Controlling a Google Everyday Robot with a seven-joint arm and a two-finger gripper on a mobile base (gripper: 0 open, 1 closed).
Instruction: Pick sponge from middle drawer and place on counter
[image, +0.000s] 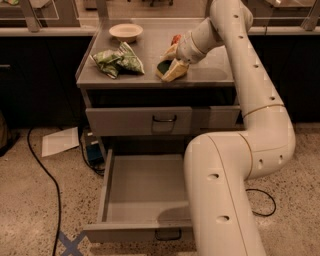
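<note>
The sponge (164, 67), dark green over yellow, is at the front of the grey counter (150, 47), near its front edge. My gripper (171, 62) is down at the counter there, with its pale fingers closed around the sponge. The sponge sits at or just above the counter surface; I cannot tell which. The middle drawer (112, 172) is pulled out below, and what shows of its tray holds nothing. My arm's lower link hides the drawer's right part.
Green-and-white snack bags (117, 61) lie on the counter's left. A white bowl (126, 31) stands at its back. A red-orange packet (176, 39) is behind my gripper. The top drawer (160, 120) is shut. A black cable (42, 170) and a white paper (60, 141) lie on the floor at left.
</note>
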